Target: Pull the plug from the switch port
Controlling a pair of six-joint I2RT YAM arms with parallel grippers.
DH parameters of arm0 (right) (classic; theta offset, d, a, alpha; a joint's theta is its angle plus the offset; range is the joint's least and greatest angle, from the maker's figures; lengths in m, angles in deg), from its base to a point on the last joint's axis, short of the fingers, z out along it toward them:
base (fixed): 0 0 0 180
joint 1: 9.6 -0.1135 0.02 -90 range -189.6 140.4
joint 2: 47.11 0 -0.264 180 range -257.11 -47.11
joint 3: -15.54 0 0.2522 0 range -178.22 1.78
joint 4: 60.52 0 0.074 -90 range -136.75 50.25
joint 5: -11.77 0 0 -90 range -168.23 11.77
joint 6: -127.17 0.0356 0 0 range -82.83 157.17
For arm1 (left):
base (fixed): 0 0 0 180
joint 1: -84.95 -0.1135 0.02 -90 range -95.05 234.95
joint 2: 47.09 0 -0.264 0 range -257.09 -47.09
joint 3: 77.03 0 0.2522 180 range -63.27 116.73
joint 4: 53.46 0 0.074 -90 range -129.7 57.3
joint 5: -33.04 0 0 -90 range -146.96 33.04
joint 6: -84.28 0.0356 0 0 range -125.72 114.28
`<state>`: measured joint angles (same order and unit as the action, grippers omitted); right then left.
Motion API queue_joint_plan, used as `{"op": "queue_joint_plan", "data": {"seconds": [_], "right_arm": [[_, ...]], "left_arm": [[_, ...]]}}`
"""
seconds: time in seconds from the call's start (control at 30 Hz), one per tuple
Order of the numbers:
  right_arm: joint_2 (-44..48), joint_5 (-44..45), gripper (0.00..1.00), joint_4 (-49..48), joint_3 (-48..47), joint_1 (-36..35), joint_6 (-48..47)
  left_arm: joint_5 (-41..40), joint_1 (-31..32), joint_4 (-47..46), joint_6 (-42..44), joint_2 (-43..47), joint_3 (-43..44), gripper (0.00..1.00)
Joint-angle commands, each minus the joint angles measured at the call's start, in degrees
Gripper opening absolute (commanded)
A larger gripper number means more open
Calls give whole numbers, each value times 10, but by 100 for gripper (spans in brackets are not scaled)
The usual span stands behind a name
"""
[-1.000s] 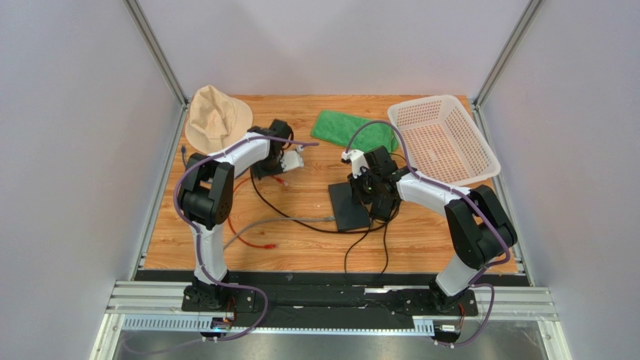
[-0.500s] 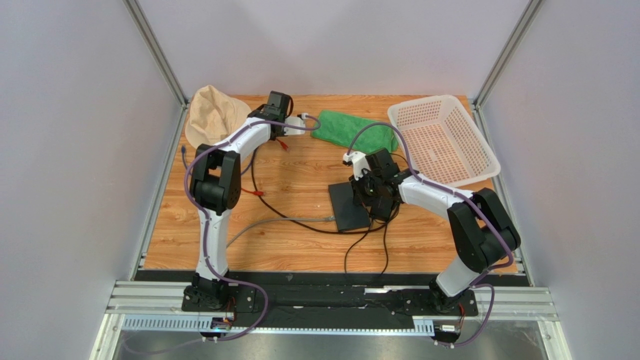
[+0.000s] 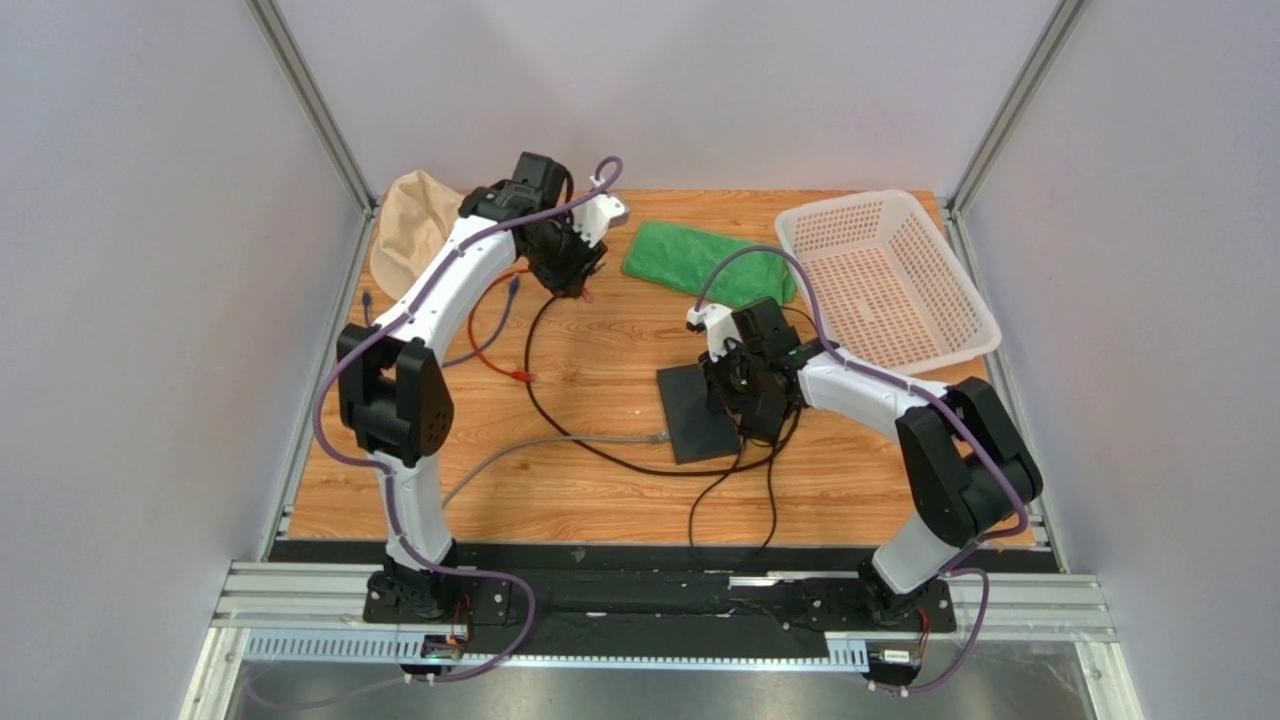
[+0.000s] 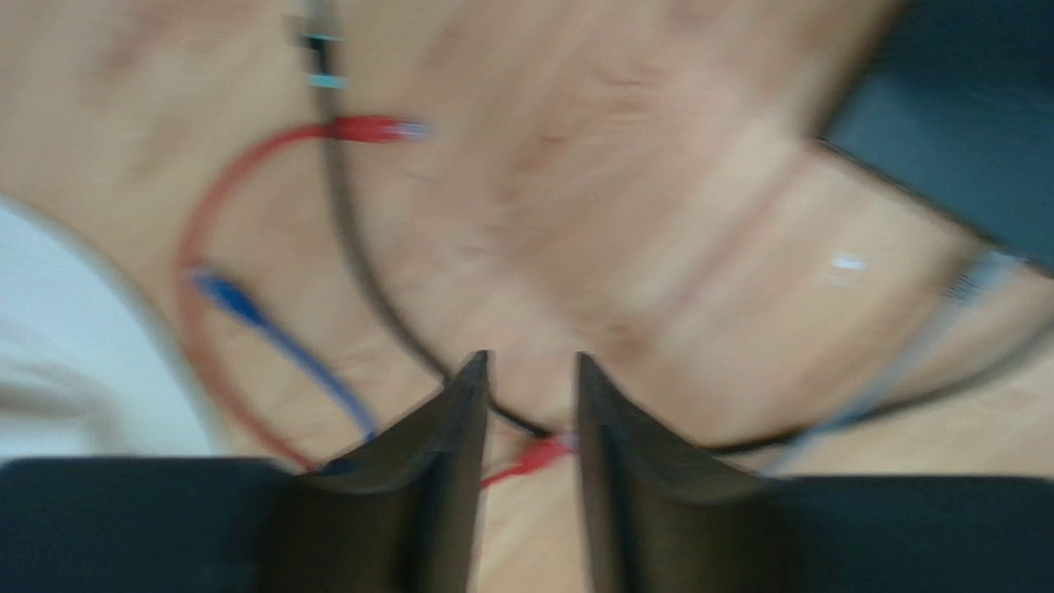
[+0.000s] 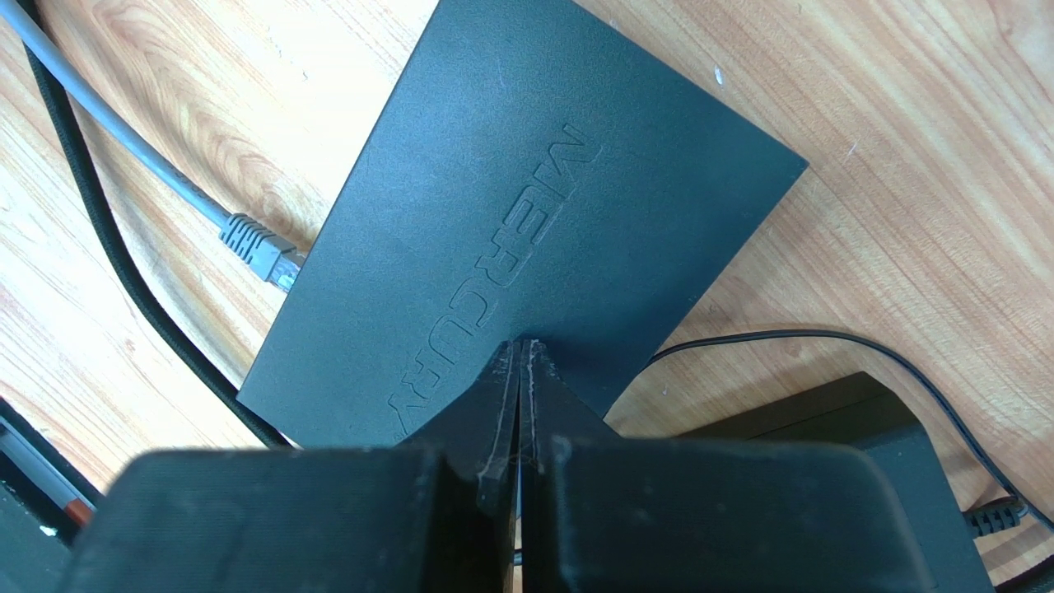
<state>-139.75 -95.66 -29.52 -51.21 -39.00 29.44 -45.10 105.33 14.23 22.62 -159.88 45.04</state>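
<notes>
Black fingers of the right gripper [image 5: 522, 352] are pressed flat together with nothing between them, their tips down on the top face of the flat matte switch box [image 5: 532, 210]. Left of those tips, the grey plug [image 5: 257, 242] meets the box's side edge at the switch port [image 5: 297, 267]; the socket itself is hidden. The left gripper [image 4: 526, 365] stands partly parted and empty, raised above red cable [image 4: 371, 127] near the far edge, well apart from the box.
</notes>
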Motion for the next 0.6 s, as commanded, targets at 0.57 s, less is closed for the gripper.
{"op": "queue_joint_plan", "data": {"seconds": [0.57], "right_arm": [[113, 24, 1, 25, 2, 35, -1]], "left_arm": [[396, 66, 52, -173, -203, -22, 6]]}}
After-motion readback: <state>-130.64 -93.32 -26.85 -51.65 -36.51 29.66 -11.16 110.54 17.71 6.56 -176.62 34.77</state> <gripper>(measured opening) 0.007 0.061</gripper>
